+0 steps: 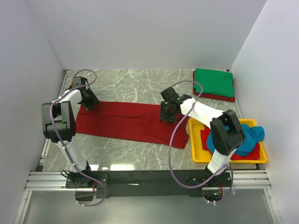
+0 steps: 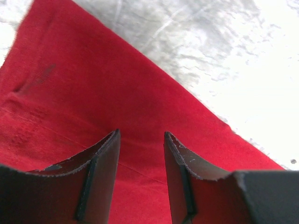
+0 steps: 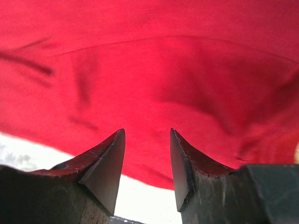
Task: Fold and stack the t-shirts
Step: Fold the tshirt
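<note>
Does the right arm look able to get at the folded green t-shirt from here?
Probably yes: the green t-shirt lies uncovered at the far right, and the right gripper hangs open and empty over the spread red t-shirt, with only bare table between.

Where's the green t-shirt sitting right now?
In the top view, the green t-shirt lies folded at the far right of the table, atop a folded dark red shirt, beyond the yellow tray.

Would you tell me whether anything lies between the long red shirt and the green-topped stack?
Nothing visible does: bare table separates the red shirt from the stack. The tray sits nearer, to the side of that path.
</note>
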